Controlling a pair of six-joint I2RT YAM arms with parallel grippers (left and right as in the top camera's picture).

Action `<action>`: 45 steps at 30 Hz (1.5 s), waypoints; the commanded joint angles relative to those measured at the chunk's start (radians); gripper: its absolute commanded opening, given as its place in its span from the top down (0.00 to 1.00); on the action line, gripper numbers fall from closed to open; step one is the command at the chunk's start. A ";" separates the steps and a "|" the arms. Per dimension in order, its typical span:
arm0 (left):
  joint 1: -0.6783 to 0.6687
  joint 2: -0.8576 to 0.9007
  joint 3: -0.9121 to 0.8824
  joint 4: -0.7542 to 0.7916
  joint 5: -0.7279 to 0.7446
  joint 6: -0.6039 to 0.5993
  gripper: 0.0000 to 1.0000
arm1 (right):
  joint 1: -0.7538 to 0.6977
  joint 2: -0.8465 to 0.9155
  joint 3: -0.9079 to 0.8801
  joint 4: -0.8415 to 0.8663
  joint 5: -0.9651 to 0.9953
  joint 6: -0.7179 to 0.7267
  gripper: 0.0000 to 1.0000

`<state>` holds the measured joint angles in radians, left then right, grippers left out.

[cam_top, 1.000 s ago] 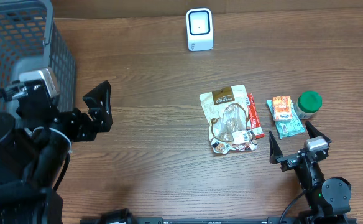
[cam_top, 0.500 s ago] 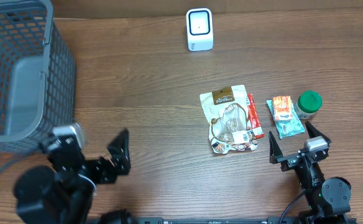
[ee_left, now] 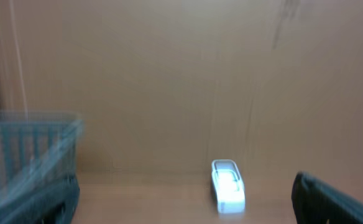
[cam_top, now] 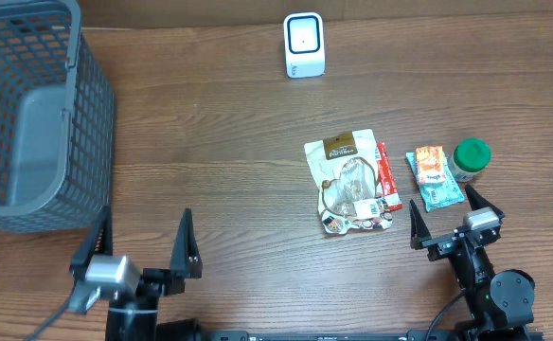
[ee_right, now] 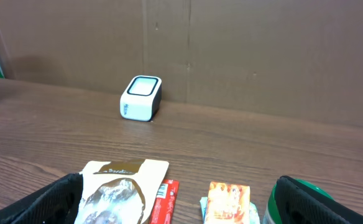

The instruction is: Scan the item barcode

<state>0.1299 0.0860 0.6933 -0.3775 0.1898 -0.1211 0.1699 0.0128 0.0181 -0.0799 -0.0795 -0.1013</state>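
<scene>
A white barcode scanner (cam_top: 304,44) stands at the table's far edge, its window facing forward (ee_right: 140,98); it looks blurred in the left wrist view (ee_left: 229,185). The items lie right of centre: a brown-and-white pouch (cam_top: 347,183), a red stick pack (cam_top: 388,175), an orange-and-teal packet (cam_top: 433,175) and a green-lidded jar (cam_top: 470,158). My right gripper (cam_top: 450,216) stands open just in front of them, holding nothing, with the pouch (ee_right: 122,190) and the packet (ee_right: 228,200) ahead of its fingers. My left gripper (cam_top: 139,254) is open and empty at the front left, far from the items.
A grey mesh basket (cam_top: 30,114) fills the far left corner; its rim (ee_left: 29,134) shows in the left wrist view. A cardboard wall (ee_right: 231,50) backs the table behind the scanner. Bare wood lies between the basket and the items.
My left arm has swung down from beside the basket to the table's front-left edge, gripper still open. The right arm and the items have not moved.
</scene>
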 commanded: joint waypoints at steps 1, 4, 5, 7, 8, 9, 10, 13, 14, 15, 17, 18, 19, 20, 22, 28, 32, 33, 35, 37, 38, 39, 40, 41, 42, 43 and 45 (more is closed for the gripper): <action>-0.020 -0.084 -0.099 0.164 -0.019 0.040 0.00 | -0.005 -0.009 -0.010 0.003 -0.005 -0.001 0.00; -0.028 -0.082 -0.146 0.293 -0.018 0.039 0.00 | -0.005 -0.009 -0.010 0.003 -0.005 -0.001 0.00; -0.034 -0.082 -0.163 0.335 -0.023 0.040 0.00 | -0.005 -0.009 -0.010 0.003 -0.005 -0.001 0.00; -0.051 -0.082 -0.206 0.428 -0.044 0.040 0.00 | -0.005 -0.009 -0.010 0.003 -0.005 -0.001 0.00; -0.058 -0.082 -0.235 0.483 -0.045 0.040 0.00 | -0.005 -0.009 -0.010 0.003 -0.004 -0.001 0.00; -0.062 -0.082 -0.266 0.537 -0.049 0.039 0.00 | -0.005 -0.009 -0.010 0.003 -0.004 -0.001 0.00; -0.066 -0.082 -0.298 0.592 -0.052 0.039 0.00 | -0.005 -0.009 -0.010 0.003 -0.005 -0.001 0.00; -0.067 -0.082 -0.394 0.728 -0.063 0.039 0.00 | -0.005 -0.009 -0.010 0.003 -0.005 -0.001 0.00; -0.067 -0.082 -0.425 0.761 -0.063 0.037 0.00 | -0.005 -0.009 -0.010 0.003 -0.005 -0.001 0.00; -0.067 -0.082 -0.451 0.784 -0.063 0.029 0.00 | -0.005 -0.009 -0.010 0.003 -0.005 -0.001 0.00; -0.066 -0.082 -0.495 0.801 -0.070 0.011 0.00 | -0.005 -0.009 -0.010 0.003 -0.005 -0.001 0.00; -0.065 -0.082 -0.515 0.801 -0.071 0.008 0.00 | -0.005 -0.009 -0.010 0.003 -0.005 -0.001 0.00; -0.064 -0.082 -0.532 0.801 -0.071 0.008 0.00 | -0.005 -0.009 -0.010 0.003 -0.005 -0.001 0.00; -0.064 -0.082 -0.547 0.801 -0.071 0.009 0.00 | -0.005 -0.009 -0.010 0.003 -0.005 -0.001 0.00; -0.064 -0.082 -0.586 0.801 -0.092 0.008 0.00 | -0.005 -0.009 -0.010 0.003 -0.005 -0.001 0.00; -0.064 -0.082 -0.657 0.800 -0.126 0.008 0.00 | -0.005 -0.009 -0.010 0.003 -0.005 -0.001 0.00; -0.065 -0.082 -0.682 0.747 -0.130 0.008 0.00 | -0.005 -0.009 -0.010 0.003 -0.004 -0.001 0.00; -0.065 -0.082 -0.684 0.711 -0.130 0.008 0.00 | -0.005 -0.009 -0.010 0.003 -0.005 -0.001 0.00; -0.064 -0.082 -0.684 0.645 -0.139 -0.007 0.00 | -0.005 -0.009 -0.010 0.003 -0.005 -0.001 0.00; -0.064 -0.082 -0.685 0.588 -0.154 -0.029 0.00 | -0.005 -0.009 -0.010 0.003 -0.005 -0.001 0.00; -0.065 -0.082 -0.685 0.565 -0.157 -0.029 0.00 | -0.005 -0.009 -0.010 0.003 -0.005 -0.001 0.00; -0.065 -0.082 -0.685 0.537 -0.157 -0.029 0.00 | -0.005 -0.009 -0.010 0.003 -0.004 -0.001 0.00; -0.064 -0.082 -0.686 0.479 -0.157 -0.028 0.00 | -0.005 -0.009 -0.010 0.003 -0.005 -0.001 0.00; -0.065 -0.082 -0.686 0.454 -0.159 -0.025 0.00 | -0.005 -0.009 -0.010 0.003 -0.005 -0.001 0.00; -0.065 -0.082 -0.688 0.422 -0.164 -0.024 0.00 | -0.005 -0.009 -0.010 0.003 -0.005 -0.001 0.00; -0.065 -0.082 -0.688 0.390 -0.166 -0.024 0.00 | -0.005 -0.009 -0.010 0.003 -0.005 -0.001 0.00; -0.065 -0.082 -0.688 0.329 -0.177 -0.023 0.00 | -0.005 -0.009 -0.010 0.003 -0.005 -0.001 0.00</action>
<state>0.0715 0.0109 0.0093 0.0109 0.0429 -0.1318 0.1699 0.0128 0.0181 -0.0803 -0.0814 -0.1009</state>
